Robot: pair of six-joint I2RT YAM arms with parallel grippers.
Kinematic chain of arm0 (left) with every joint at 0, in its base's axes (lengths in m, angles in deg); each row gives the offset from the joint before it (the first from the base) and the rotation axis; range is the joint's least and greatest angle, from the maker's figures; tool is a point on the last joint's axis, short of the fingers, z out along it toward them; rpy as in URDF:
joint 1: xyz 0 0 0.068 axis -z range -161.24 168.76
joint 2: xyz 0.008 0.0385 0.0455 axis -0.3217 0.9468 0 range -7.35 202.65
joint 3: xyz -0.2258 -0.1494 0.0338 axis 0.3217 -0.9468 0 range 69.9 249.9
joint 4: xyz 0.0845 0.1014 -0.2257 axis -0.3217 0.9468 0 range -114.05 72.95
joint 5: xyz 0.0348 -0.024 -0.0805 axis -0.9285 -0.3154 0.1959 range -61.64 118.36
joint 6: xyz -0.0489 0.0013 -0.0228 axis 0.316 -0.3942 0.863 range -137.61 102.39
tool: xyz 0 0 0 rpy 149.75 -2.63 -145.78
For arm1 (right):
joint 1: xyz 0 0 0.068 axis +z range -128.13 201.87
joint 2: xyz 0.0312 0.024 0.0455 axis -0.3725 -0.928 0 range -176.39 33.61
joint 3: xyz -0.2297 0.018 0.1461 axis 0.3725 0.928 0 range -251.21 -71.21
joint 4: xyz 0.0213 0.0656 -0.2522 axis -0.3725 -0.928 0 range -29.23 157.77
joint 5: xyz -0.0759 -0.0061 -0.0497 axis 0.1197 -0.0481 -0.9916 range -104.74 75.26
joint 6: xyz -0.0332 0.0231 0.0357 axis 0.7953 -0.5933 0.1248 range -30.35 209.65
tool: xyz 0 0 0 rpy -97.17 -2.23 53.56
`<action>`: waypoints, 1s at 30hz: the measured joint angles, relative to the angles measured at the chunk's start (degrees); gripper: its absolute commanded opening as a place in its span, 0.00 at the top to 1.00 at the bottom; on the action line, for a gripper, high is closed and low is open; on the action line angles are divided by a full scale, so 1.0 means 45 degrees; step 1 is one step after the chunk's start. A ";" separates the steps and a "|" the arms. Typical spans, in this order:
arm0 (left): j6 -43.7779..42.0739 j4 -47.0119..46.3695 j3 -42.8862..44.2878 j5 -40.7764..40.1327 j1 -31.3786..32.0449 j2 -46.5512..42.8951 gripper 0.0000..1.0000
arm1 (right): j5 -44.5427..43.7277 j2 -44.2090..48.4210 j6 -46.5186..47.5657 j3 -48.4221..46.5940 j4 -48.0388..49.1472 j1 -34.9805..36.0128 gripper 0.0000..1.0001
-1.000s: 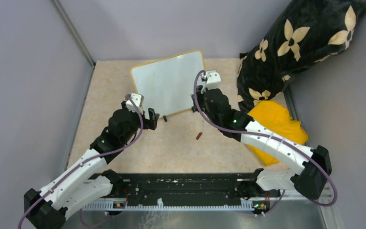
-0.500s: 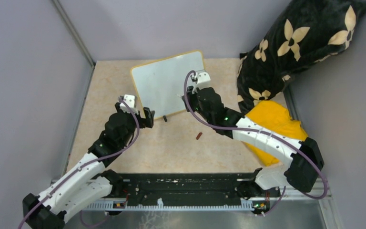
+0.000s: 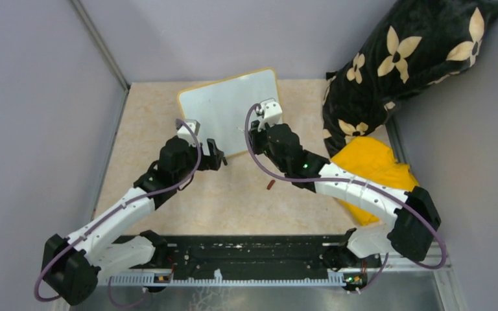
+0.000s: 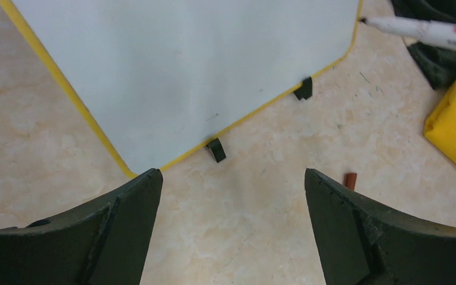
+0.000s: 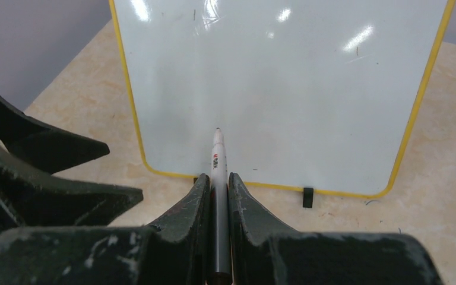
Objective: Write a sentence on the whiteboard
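**Marker held at the whiteboard**

From above, the whiteboard [image 3: 224, 107] is seen at the desk's [image 3: 155, 116] far middle, with the left tool [image 3: 218, 155] and right tool [image 3: 251, 135] at its near edge. In the left wrist view, the left tool is spread wide and empty. In the right wrist view, the right tool is clamped on a marker [image 5: 217, 154] pointed at the board.

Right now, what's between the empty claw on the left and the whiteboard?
Only bare tabletop and the whiteboard's own black foot; the left wrist view shows it ahead of the open left gripper.
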 measured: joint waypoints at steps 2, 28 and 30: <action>0.0223 0.0238 0.0515 0.0301 -0.0578 0.0515 0.07 | -0.0209 0.0000 0.0058 0.0068 0.0097 0.0068 1.00; 0.3104 -0.2662 -0.0986 0.5435 -0.6620 0.0325 0.01 | -0.0345 0.2263 -0.1025 0.2633 0.1613 0.0092 1.00; 0.2827 -0.3381 -0.1462 0.5085 -0.6620 -0.0248 0.01 | -0.0282 0.2516 -0.1103 0.2633 0.1554 0.0092 1.00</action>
